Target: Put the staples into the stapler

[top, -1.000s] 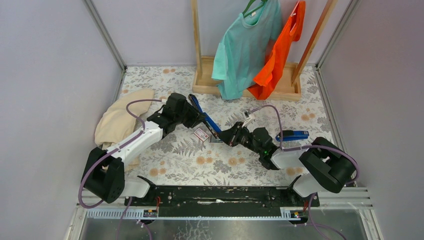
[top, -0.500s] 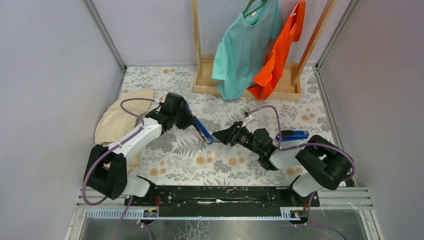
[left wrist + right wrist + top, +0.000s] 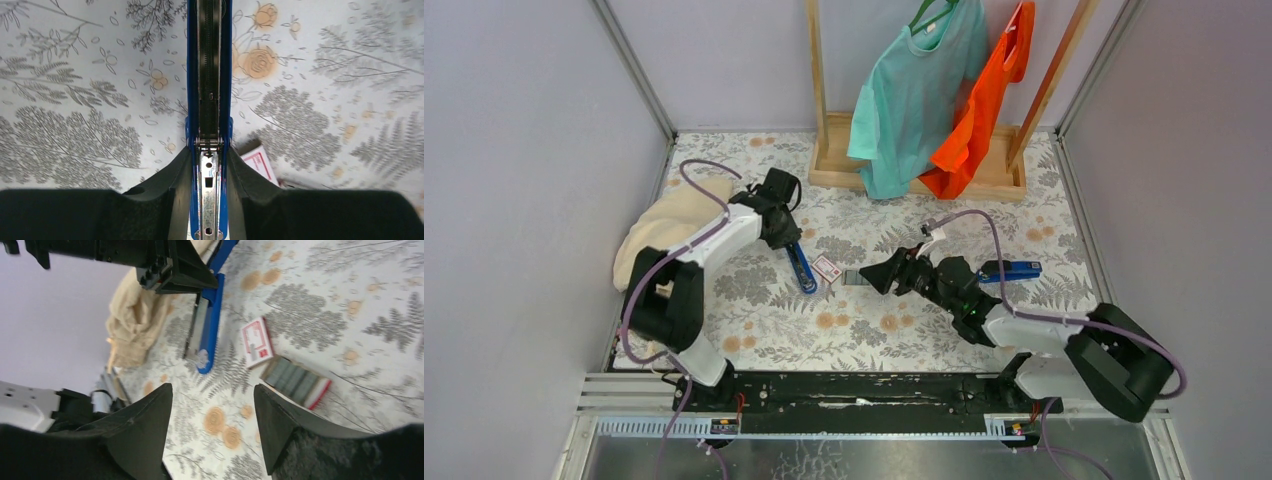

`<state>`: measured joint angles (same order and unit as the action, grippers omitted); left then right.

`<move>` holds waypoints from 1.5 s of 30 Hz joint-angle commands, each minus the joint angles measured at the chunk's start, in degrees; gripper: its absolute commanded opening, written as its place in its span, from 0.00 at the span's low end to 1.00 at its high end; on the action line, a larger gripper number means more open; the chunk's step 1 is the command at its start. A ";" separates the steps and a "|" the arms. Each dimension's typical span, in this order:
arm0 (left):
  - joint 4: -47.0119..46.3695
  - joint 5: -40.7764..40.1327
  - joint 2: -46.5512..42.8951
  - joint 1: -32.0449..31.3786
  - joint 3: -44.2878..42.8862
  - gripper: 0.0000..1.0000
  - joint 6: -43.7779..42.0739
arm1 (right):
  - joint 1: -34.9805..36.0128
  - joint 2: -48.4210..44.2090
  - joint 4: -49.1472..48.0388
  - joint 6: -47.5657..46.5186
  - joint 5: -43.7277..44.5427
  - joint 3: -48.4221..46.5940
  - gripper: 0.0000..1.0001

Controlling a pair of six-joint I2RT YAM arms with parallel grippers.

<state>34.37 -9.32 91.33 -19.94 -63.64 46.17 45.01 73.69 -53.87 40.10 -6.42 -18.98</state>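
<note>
An open blue stapler (image 3: 800,266) is held above the floral table, its metal channel (image 3: 209,95) facing up. My left gripper (image 3: 209,167) is shut on the stapler's rear end; in the top view it sits at the stapler's far end (image 3: 780,218). The staples (image 3: 292,379) are a silvery-grey block in a red-edged tray, also seen from above (image 3: 852,277). My right gripper (image 3: 212,390) hangs open and holds nothing, just right of the staples (image 3: 876,275). The stapler (image 3: 210,322) lies beyond it.
A white and red box lid (image 3: 826,267) lies between the stapler and the staples. A second blue stapler (image 3: 1009,271) lies at the right. A beige cloth (image 3: 669,225) is heaped at the left. A wooden rack (image 3: 919,170) with two shirts stands at the back.
My right gripper has opened and drawn back slightly to the right. My left arm has swung the stapler leftward and down, so it now points toward the near edge.
</note>
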 commanded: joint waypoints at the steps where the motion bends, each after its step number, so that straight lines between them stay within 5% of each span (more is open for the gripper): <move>1: 4.80 -3.32 5.41 1.06 -6.11 0.00 -9.68 | 0.42 -7.42 16.31 -9.34 8.15 -2.22 0.70; 10: 2.90 0.45 13.44 2.46 -6.68 0.04 -13.17 | 0.34 -17.98 30.12 -16.41 20.64 -0.87 0.79; 21: 2.74 -1.13 11.27 2.81 -4.66 0.49 -11.87 | 0.12 -19.29 43.57 -19.29 30.96 -4.63 0.91; 25: 4.35 -2.03 6.50 2.82 -3.45 0.60 -11.37 | -0.18 -19.54 49.70 -19.22 36.04 -7.23 1.00; 35: 2.81 1.52 -14.96 2.89 2.68 0.90 -17.02 | -9.55 -18.59 63.99 -14.81 37.52 -14.23 0.99; 45: -2.26 4.48 -33.79 2.88 7.57 0.98 -23.86 | -18.46 -14.27 74.52 -7.05 42.47 -20.73 0.99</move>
<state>37.30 -7.84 63.75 -17.50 -59.24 26.02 30.22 58.30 15.64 27.27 31.24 -35.75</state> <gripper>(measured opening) 0.973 0.988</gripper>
